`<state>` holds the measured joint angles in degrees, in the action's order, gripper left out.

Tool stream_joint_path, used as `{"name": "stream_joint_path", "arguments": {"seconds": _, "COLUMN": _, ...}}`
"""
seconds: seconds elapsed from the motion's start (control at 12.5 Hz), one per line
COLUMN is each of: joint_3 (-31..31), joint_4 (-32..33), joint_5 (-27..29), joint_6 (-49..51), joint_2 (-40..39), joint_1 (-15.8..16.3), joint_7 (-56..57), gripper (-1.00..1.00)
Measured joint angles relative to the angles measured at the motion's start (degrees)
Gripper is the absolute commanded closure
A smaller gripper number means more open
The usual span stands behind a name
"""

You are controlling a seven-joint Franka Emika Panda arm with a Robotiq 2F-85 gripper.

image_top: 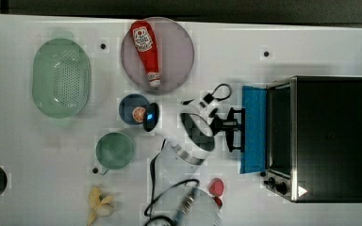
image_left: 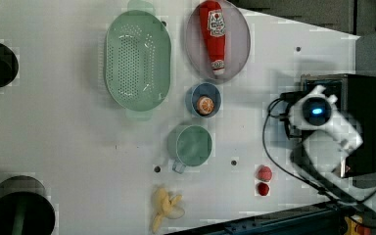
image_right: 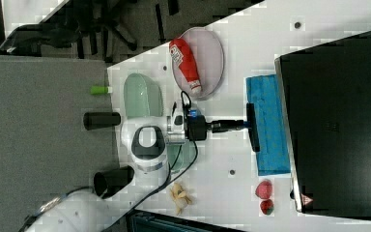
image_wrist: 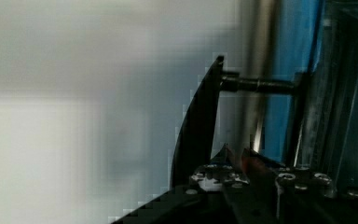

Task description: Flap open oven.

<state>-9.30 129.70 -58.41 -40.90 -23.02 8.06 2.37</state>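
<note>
The oven (image_top: 330, 136) is a black box at the top view's right, and its blue door (image_top: 254, 132) hangs partly open toward the arm. My gripper (image_top: 234, 127) reaches at a downward slant to the door's dark bar handle (image_top: 239, 141). In the right view the gripper (image_right: 245, 125) meets the handle (image_right: 254, 140) in front of the door (image_right: 270, 150). The wrist view shows the fingertips (image_wrist: 249, 156) close together, lying between the bar (image_wrist: 200, 126) and the blue door (image_wrist: 293, 56), with nothing seen between them. The arm covers much of the oven (image_left: 364, 98) in the left view.
On the white table are a plate (image_top: 179, 52) with a ketchup bottle (image_top: 146, 49), a green colander (image_top: 61, 77), a blue bowl (image_top: 128, 106) holding an orange, a green cup (image_top: 114, 149), a banana (image_top: 99, 202) and red fruit (image_top: 216, 187) near the oven's knobs (image_top: 275, 183).
</note>
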Motion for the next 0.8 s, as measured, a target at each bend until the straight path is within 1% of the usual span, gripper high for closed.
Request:
{"name": "stream_joint_path", "arguments": {"seconds": 0.16, "joint_3": 0.8, "joint_4": -0.3, "joint_5": -1.6, "joint_6": 0.6, "joint_2": -4.5, "joint_1": 2.2, "joint_7": -4.9, "gripper": 0.65}}
{"name": "stream_joint_path", "arguments": {"seconds": 0.32, "joint_3": 1.5, "joint_4": -1.6, "joint_5": -1.7, "joint_6": 0.9, "joint_2": -8.8, "joint_1": 3.4, "joint_7": -8.6, "gripper": 0.65}}
{"name": "stream_joint_path", "arguments": {"seconds": 0.48, "joint_3": 1.7, "joint_4": -2.6, "joint_5": -2.5, "joint_6": 1.6, "joint_2": -11.4, "joint_1": 4.1, "joint_7": -10.7, "gripper": 0.65}}
{"name": "stream_joint_path", "arguments": {"seconds": 0.8, "joint_3": 1.4, "joint_4": -4.5, "joint_5": -2.0, "joint_6": 1.8, "joint_2": -12.1, "joint_1": 3.9, "joint_7": -11.9, "gripper": 0.65}}
